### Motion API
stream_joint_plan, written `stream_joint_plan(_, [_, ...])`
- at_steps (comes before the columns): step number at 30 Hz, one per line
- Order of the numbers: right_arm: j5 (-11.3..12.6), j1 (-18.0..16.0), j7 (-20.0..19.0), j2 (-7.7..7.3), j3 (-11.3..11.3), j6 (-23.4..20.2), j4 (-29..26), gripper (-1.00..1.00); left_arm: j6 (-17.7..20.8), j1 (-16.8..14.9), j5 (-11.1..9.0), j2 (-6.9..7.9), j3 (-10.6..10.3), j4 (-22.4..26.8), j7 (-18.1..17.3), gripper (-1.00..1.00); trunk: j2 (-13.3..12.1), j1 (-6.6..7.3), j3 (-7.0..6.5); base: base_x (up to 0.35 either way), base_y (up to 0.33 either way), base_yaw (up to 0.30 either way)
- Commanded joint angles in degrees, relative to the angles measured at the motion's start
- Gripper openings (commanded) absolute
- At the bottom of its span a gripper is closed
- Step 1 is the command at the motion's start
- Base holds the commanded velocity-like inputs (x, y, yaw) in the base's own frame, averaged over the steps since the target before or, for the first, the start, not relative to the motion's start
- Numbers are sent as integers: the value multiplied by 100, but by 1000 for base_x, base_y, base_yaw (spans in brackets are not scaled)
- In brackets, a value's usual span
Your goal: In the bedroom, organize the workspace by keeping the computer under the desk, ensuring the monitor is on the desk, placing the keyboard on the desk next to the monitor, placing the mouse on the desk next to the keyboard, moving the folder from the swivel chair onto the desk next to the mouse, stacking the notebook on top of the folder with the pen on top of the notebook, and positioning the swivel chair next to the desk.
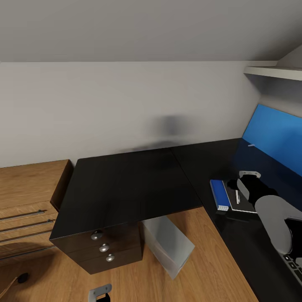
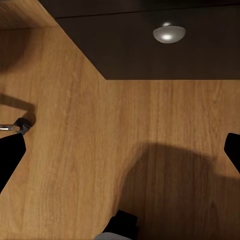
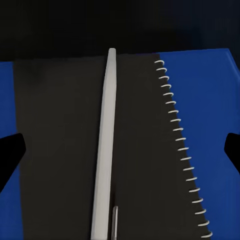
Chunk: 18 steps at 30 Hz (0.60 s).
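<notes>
On the right wing of the black desk (image 1: 126, 184) lies the blue folder (image 1: 218, 193), with the dark spiral notebook (image 1: 242, 204) on it and the white pen (image 1: 237, 196) on the notebook. My right gripper (image 1: 248, 188) hangs open just above them. In the right wrist view the pen (image 3: 106, 150) runs between its spread fingers, over the notebook (image 3: 60, 150) and folder (image 3: 215, 110). The keyboard (image 1: 292, 265) lies nearer, partly behind my right arm. The grey computer (image 1: 167, 245) stands under the desk. My left gripper (image 1: 100, 294) hangs open low over the wood floor (image 2: 100, 165). The monitor and mouse are out of view.
A wooden chest (image 1: 25, 201) with bar handles stands left of the desk's drawers (image 1: 102, 247). A drawer knob (image 2: 169, 33) faces my left gripper. A blue panel (image 1: 272, 138) lines the right wall under a shelf (image 1: 274, 72). A black castor (image 1: 22, 277) sits on the floor.
</notes>
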<state>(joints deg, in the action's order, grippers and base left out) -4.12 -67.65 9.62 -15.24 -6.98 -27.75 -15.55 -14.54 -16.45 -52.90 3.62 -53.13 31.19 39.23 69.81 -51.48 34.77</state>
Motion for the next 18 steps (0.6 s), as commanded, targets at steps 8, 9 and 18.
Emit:
stream_joint_plan(8, [-2,69,-20,5,-42,-39,-537,100,-31,-8,-61,7,-49,4,24,100,3,0,5,0,0,0])
stream_joint_plan(9, [8,121,-21,6,-44,-48,-677,100,-31,-8,-61,7,-47,3,24,100,3,0,5,0,0,0])
stream_joint_plan(18, [29,573,-28,38,-48,-127,-1628,100,-31,-8,-62,7,-48,1,23,100,3,0,5,0,0,0])
